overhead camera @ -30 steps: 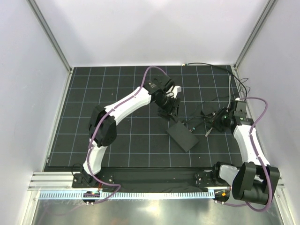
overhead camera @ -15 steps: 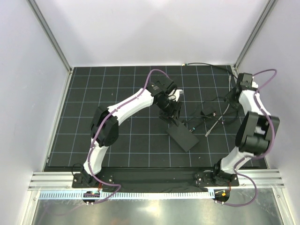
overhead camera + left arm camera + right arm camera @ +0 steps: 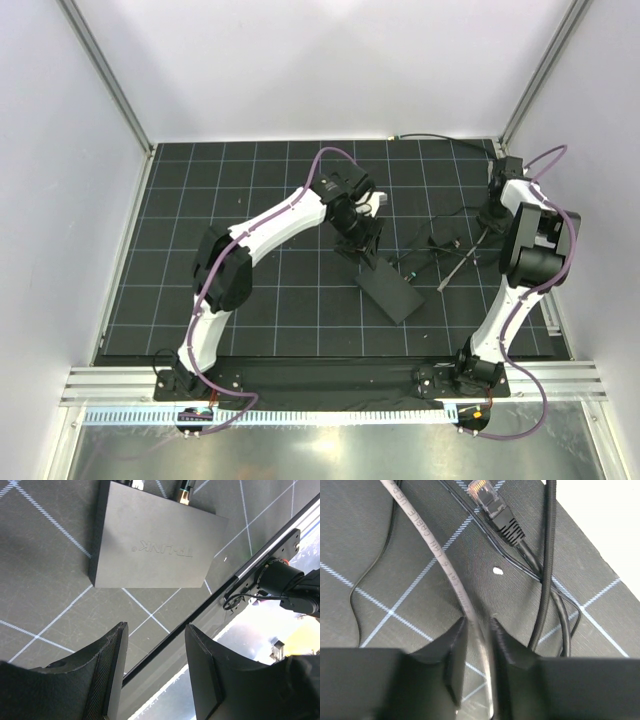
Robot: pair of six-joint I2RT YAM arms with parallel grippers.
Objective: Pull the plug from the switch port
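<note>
The right arm has swung away from the TP-Link switch to the mat's far right corner. Its right gripper pinches the grey cable, not the plug, which looks still seated in the switch's edge. The left gripper hangs spread and empty above. No progress, I'd say.

Matt on matt
Flat black rectangular box, smooth matt casing; dark gridded worktop, matt and faintly scuffed.
</note>
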